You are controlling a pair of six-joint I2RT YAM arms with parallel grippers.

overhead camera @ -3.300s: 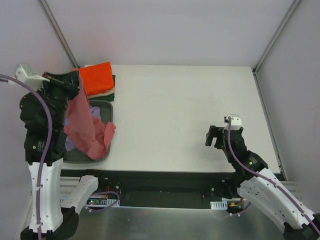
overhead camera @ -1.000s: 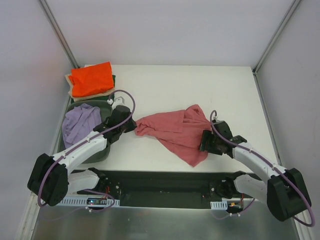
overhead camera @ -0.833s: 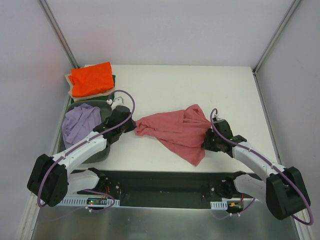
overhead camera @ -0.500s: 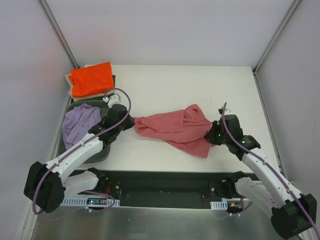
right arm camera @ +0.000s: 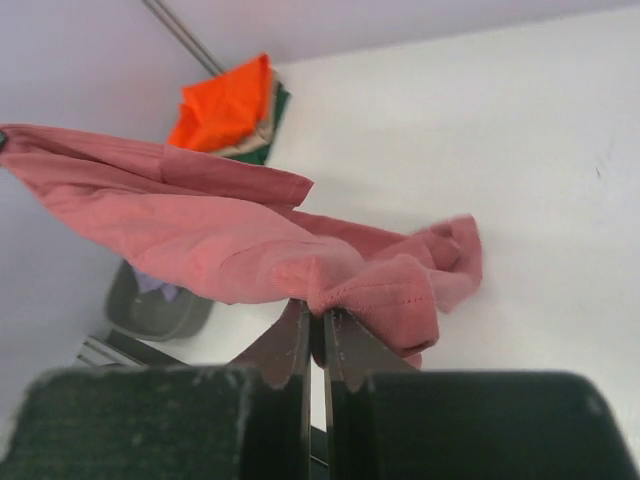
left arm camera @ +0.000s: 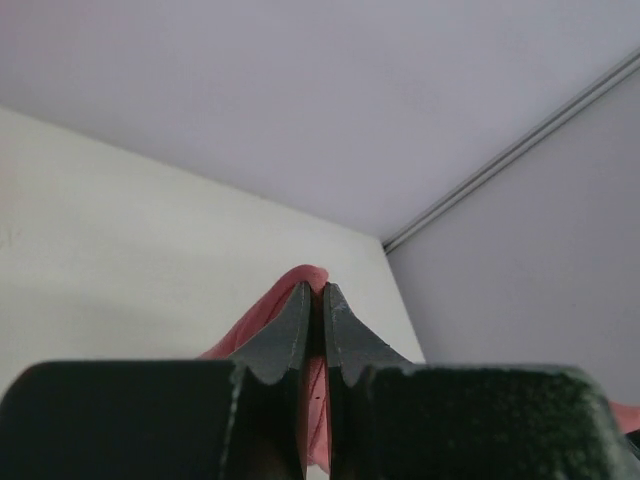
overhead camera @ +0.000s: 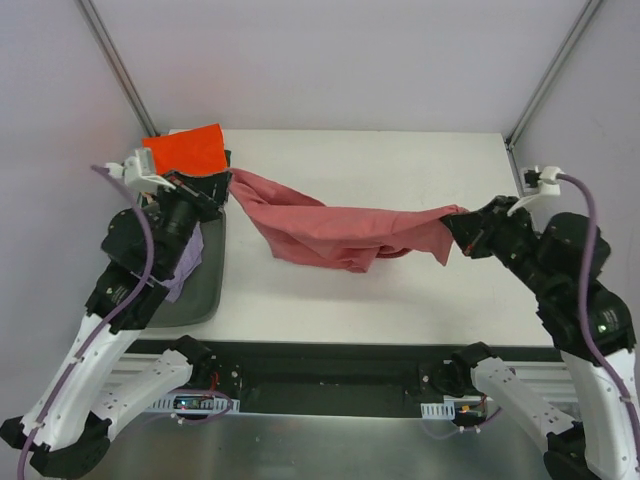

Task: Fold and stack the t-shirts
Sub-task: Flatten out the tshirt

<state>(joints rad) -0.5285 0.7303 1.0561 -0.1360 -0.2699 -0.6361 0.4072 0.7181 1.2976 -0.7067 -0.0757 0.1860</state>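
The rose-red t-shirt (overhead camera: 340, 228) hangs stretched in the air between both arms, sagging in the middle above the table. My left gripper (overhead camera: 226, 177) is shut on its left end, and its fingers pinch a red fold (left arm camera: 312, 300). At the right, my right gripper (overhead camera: 455, 215) is shut on the other end, with a hemmed bunch of red cloth (right arm camera: 370, 285) caught between its fingers. A folded orange t-shirt (overhead camera: 185, 150) tops the stack at the back left, over beige and dark green ones (right arm camera: 262, 120). The lavender t-shirt (overhead camera: 185, 270) lies in the bin, mostly hidden by my left arm.
The grey bin (overhead camera: 195, 295) stands at the table's left edge, in front of the folded stack. White enclosure walls with metal corner posts (overhead camera: 545, 85) close in the white table (overhead camera: 380, 165) at the back and sides.
Both arms have risen and drawn apart, lifting the red t-shirt off the table and stretching it out. The right gripper closed on its right end about a second ago.
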